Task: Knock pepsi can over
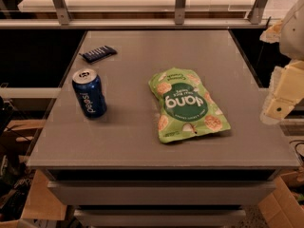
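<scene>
The pepsi can [89, 92] is dark blue with white lettering and a silver top. It stands upright near the left edge of the grey table [142, 141]. My gripper [281, 98] is at the far right of the view, beyond the table's right edge and far from the can. Nothing is seen in it.
A green snack bag [186, 103] lies flat in the middle of the table, between the can and the gripper. A flat dark-blue bar-shaped packet [98, 53] lies at the back left. A railing [142, 23] runs behind the table. Cardboard boxes [285, 198] sit on the floor.
</scene>
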You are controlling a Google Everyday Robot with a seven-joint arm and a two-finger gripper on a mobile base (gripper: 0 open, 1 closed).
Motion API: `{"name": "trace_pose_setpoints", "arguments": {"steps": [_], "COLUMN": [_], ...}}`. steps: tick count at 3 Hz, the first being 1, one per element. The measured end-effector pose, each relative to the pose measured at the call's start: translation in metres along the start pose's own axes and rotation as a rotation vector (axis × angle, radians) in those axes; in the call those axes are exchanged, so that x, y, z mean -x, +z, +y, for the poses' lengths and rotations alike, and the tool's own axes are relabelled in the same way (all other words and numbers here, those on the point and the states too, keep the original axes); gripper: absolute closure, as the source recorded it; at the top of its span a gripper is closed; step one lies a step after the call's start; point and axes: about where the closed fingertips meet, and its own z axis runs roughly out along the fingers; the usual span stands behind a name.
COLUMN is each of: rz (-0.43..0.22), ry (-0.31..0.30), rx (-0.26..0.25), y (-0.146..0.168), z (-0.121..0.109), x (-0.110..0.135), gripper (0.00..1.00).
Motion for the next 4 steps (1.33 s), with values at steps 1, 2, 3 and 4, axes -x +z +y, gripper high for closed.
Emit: {"name": "trace_pose_setpoints", "arguments": {"steps": [1, 2, 3, 4], "rz": [0.000, -0.038, -0.105, -0.233], "ry": [0.000, 0.019, 0.011, 0.013], "rx": [0.000, -0.018, -0.030, -0.013], "y": [0.000, -0.004, -0.006, 0.004], "z": [0.000, -0.007, -0.023, -0.037], "x": [0.000, 0.010, 0.038, 0.082], "gripper": [0.00, 0.00, 0.00, 0.00]}}
